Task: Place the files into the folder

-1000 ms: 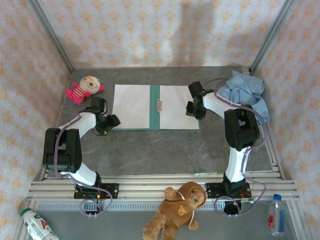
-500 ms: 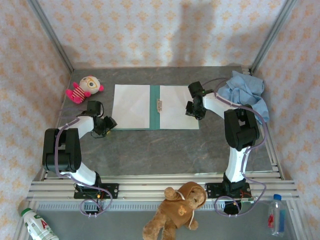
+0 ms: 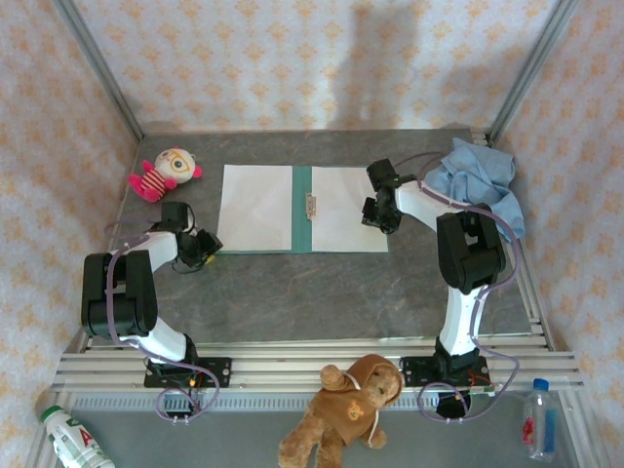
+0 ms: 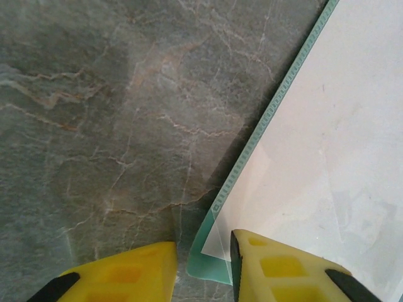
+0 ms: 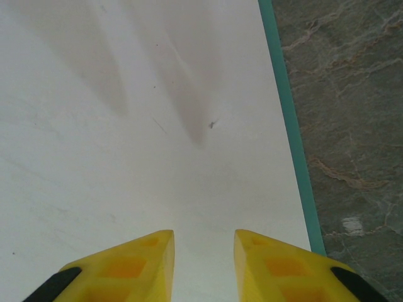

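Observation:
The teal folder (image 3: 302, 207) lies open and flat on the table. A white file (image 3: 255, 207) covers its left leaf and another file (image 3: 346, 207) its right leaf. My left gripper (image 3: 202, 245) is at the folder's near-left corner. In the left wrist view the gripper (image 4: 203, 242) is narrowly open, and the curled teal folder corner (image 4: 200, 264) and the sheet (image 4: 327, 145) lie against the right finger (image 4: 283, 270). My right gripper (image 3: 374, 215) is low over the right sheet's outer edge. In the right wrist view it (image 5: 204, 233) is open over the white paper (image 5: 157, 126), beside the folder's teal rim (image 5: 286, 113).
A pink striped doll (image 3: 163, 173) lies at the back left. A light blue cloth (image 3: 478, 180) is bunched at the back right, behind the right arm. A brown teddy (image 3: 346, 400) sits on the front rail, with a bottle (image 3: 70, 439) and another bottle (image 3: 539, 419) beside it.
My left gripper has drawn back slightly to the left at the folder's near-left corner, and its jaws have narrowed. The right arm has barely moved.

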### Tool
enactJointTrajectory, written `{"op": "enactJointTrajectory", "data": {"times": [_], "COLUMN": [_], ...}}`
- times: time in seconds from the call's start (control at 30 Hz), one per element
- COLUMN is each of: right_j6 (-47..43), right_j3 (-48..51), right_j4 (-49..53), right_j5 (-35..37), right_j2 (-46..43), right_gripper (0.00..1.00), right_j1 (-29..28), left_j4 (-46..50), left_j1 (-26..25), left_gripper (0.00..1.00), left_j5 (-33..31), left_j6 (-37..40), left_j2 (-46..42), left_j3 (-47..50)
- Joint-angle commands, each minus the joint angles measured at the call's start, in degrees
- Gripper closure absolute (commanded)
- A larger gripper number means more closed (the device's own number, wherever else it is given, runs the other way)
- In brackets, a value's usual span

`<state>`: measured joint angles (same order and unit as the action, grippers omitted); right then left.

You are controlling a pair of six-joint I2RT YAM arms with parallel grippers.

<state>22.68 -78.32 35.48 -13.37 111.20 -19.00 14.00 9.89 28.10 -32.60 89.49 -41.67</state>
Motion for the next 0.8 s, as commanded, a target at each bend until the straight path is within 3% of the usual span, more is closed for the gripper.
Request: {"op": "enactJointTrajectory", "data": {"times": [0.0,0.77], "right_j6": [-0.02,0.08], "right_j3": [0.00,-0.56], "right_j4": [-0.04,0.34], "right_j5": [0.77,0.53], "right_j2": [0.91,1.78], "right_gripper": [0.69,0.69], "right_j1": [0.28,0.34], "left_j4": [-5.18,-6.23], "left_j1": [0.55,1.72], "left_gripper": [0.72,0.84], "left_j5": [1.54,3.59], "left_j6": [-0.02,-0.36], "left_j2": [0.27,-1.41], "left_j3": [1.86,0.89]}}
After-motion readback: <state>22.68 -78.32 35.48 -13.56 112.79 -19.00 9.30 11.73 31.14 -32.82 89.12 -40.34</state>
